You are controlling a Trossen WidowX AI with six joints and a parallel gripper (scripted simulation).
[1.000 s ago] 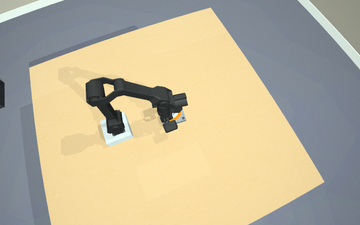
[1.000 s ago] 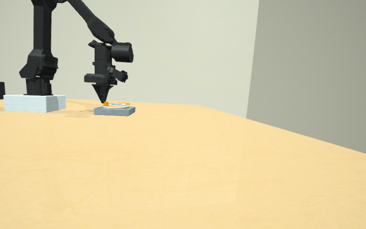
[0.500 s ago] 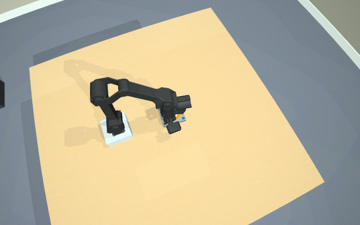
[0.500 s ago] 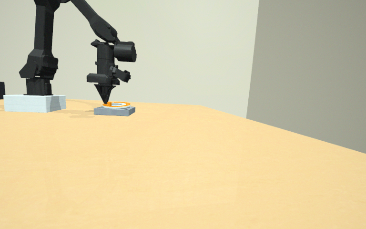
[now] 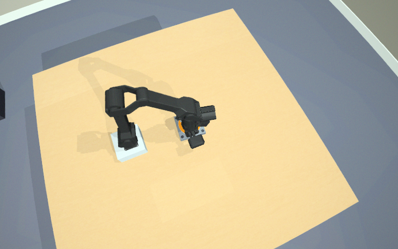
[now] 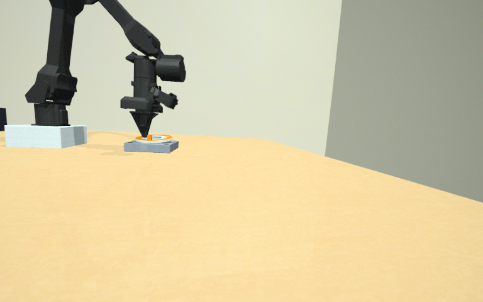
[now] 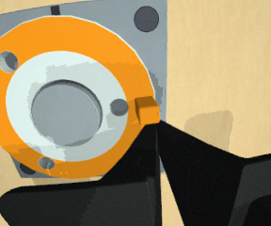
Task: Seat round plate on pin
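Tan table (image 6: 236, 224) | base (image 7: 111, 15) carries plate (image 7: 79, 34) | fingers pressed together, gripping nothing, at orange tab (image 7: 146, 108)

The arm (image 5: 152, 100) is matte black and blocky with rounded joints, on a pale blue-white block (image 5: 129, 148); its hand (image 6: 144, 131) tapers to a dark wedge, seemingly unmarked.

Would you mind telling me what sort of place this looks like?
Probably a bare robotics test cell: one arm on a white mount, a wooden table, a small grey base with an orange plate, and plain walls.
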